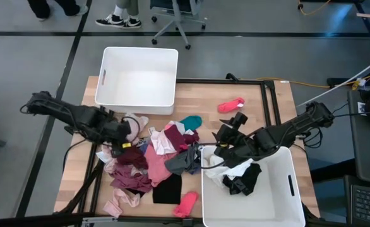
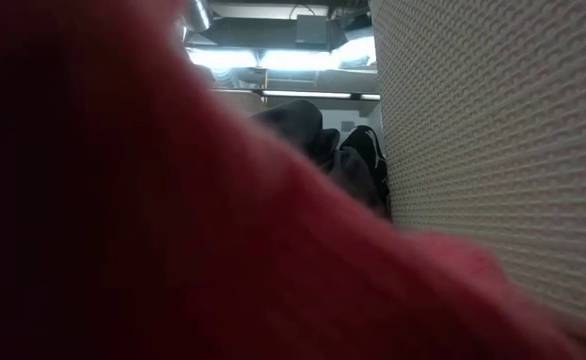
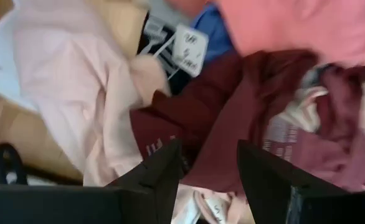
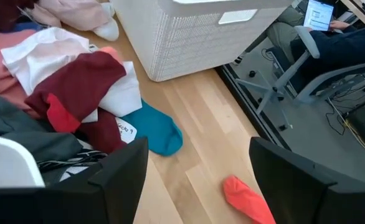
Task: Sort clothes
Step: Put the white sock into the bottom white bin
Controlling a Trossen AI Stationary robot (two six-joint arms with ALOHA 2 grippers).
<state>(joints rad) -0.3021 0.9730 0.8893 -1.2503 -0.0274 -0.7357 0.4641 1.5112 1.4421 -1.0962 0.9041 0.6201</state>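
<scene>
The clothes lie in a loose pile mid-table: pink, maroon, white, dark grey and black pieces. My left gripper points down over the pile's left side, open, its fingers either side of a maroon garment; whether they touch it I cannot tell. My right gripper hovers open above the table right of the pile, nothing between its fingers. A teal sock and a red sock lie flat on the wood ahead of it.
A white bin stands at the far edge. A second white bin at the near right holds black and white pieces. A pink sock lies by the near edge. Pink cloth blocks most of the low view.
</scene>
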